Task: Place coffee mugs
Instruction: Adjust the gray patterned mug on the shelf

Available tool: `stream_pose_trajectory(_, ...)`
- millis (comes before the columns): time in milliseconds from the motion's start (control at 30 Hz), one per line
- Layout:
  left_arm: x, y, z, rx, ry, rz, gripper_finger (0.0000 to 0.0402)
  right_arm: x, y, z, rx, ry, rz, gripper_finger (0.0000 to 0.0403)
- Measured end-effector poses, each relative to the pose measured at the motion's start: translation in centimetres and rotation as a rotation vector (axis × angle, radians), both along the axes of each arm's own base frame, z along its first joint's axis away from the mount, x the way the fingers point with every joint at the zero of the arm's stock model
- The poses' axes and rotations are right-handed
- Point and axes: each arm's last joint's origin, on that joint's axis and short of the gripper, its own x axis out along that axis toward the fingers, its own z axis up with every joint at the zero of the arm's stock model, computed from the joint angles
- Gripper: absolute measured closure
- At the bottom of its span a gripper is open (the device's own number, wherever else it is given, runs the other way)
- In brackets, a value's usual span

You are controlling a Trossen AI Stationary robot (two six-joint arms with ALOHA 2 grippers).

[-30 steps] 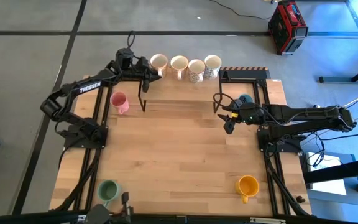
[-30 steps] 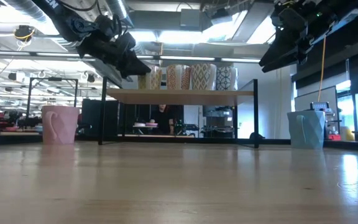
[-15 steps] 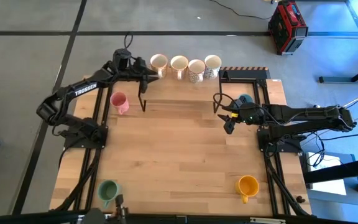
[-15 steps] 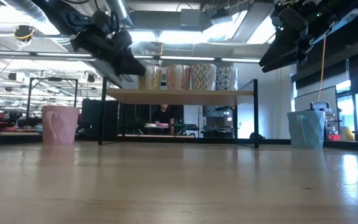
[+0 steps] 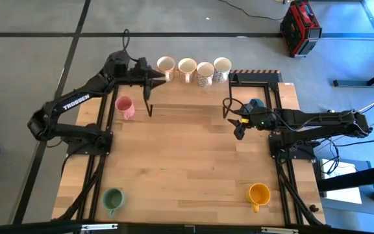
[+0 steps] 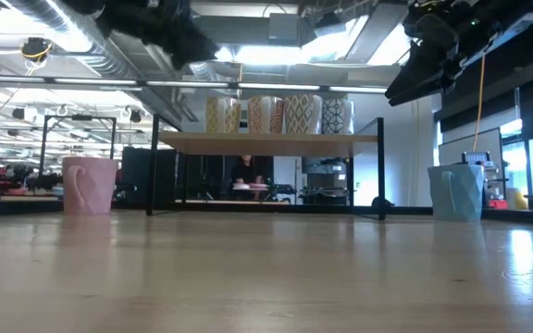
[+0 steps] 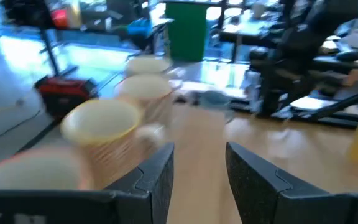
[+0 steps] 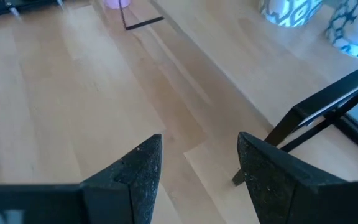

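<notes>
Four cream mugs stand in a row on a raised shelf (image 6: 266, 141) at the far edge: the leftmost (image 5: 165, 65), a second (image 5: 187, 67), a patterned one (image 5: 204, 73) and a fourth (image 5: 222, 65). The pink mug (image 5: 124, 106) stands upright on the table left of the shelf. Behind my right arm is the light blue mug (image 5: 256, 103). The green mug (image 5: 113, 199) and the orange-yellow mug (image 5: 259, 194) are near the front edge. My left gripper (image 5: 153, 79) hovers open and empty just left of the leftmost cream mug (image 7: 101, 127). My right gripper (image 5: 238, 130) hangs open above the table (image 8: 199, 143).
The shelf's black legs (image 5: 149, 104) stand on the table at the far side, with a black frame (image 5: 255, 79) to its right. Bare wood (image 5: 187, 162) spans the middle of the table. A red case (image 5: 300, 27) sits on the floor beyond.
My left gripper has risen and drawn back from the leftmost cream mug toward the table's left; the arm's elbow has swung out left. The mug stays on the shelf.
</notes>
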Motion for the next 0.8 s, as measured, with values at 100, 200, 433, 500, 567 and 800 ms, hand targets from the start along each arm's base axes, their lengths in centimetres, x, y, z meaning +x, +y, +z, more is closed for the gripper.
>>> stream_pose_trajectory(100,2.5,-1.4,0.8,0.014,-0.005,-0.033,0.0262,-0.1,0.0,0.4,-0.019,-0.001,0.007,0.0204)
stream_pose_trajectory(200,5.5,-2.5,1.0,0.008,0.021,-0.023,0.0262,0.0,0.0,1.3,-0.068,-0.009,0.035,0.0204)
stream_pose_trajectory(433,12.8,-2.7,0.9,-0.024,0.132,0.023,0.0262,0.0,-0.1,2.3,-0.171,0.018,0.083,0.0204)
stream_pose_trajectory(500,14.5,-2.2,0.4,-0.038,0.200,0.049,0.0262,-0.1,-0.1,2.4,-0.183,0.020,0.091,0.0204)
stream_pose_trajectory(567,16.1,-1.5,-0.1,-0.041,0.240,0.076,0.0262,-0.1,-0.1,2.5,-0.194,0.019,0.098,0.0204)
stream_pose_trajectory(800,19.1,-0.1,-1.3,-0.059,0.286,0.103,0.0262,-0.5,0.0,2.5,-0.187,0.037,0.111,0.0204)
